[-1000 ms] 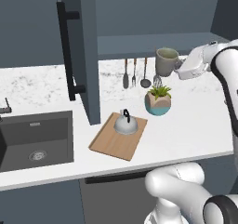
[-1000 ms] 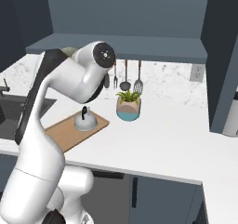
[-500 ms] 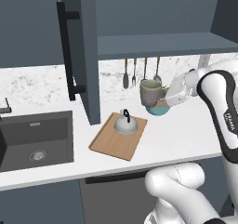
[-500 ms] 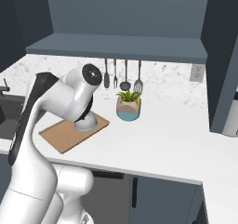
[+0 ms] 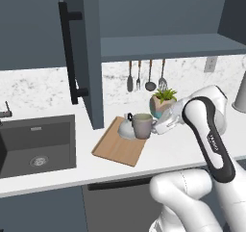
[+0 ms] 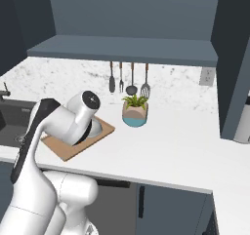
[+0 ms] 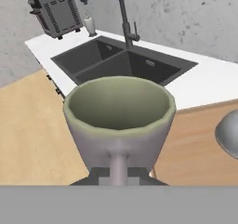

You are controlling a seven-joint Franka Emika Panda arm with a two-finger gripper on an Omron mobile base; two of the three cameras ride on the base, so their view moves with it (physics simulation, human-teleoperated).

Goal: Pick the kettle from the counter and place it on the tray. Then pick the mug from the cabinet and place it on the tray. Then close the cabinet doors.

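Counter (image 5: 182,149): long white top with a speckled marble back wall, carrying all the smaller items.

Cabinet (image 5: 163,45): dark slate-blue wall unit above the counter, its inner shelf showing. Cabinet door (image 5: 89,58) stood swung open, edge toward the camera, with a long black bar handle (image 5: 69,58).

Sink (image 5: 36,147): dark inset basin at the left end of the counter, with a dark tap (image 7: 122,14) behind it in the hand view.

Tray (image 5: 120,147): light-brown wooden board lying flat on the counter, just right of the sink.

Plant pot (image 6: 135,116): teal-and-tan, with green leaves, standing on the counter behind the tray, below hanging utensils (image 5: 145,77).

Kettle (image 5: 126,128): silver dome with a black handle, resting on the far part of the tray, partly hidden by the mug.

Mug (image 5: 142,125): greyish-olive, upright, held over the tray right beside the kettle; whether it touched the board could not be told.

Gripper (image 5: 157,128): clamped on the mug's handle side, reaching in from the right.
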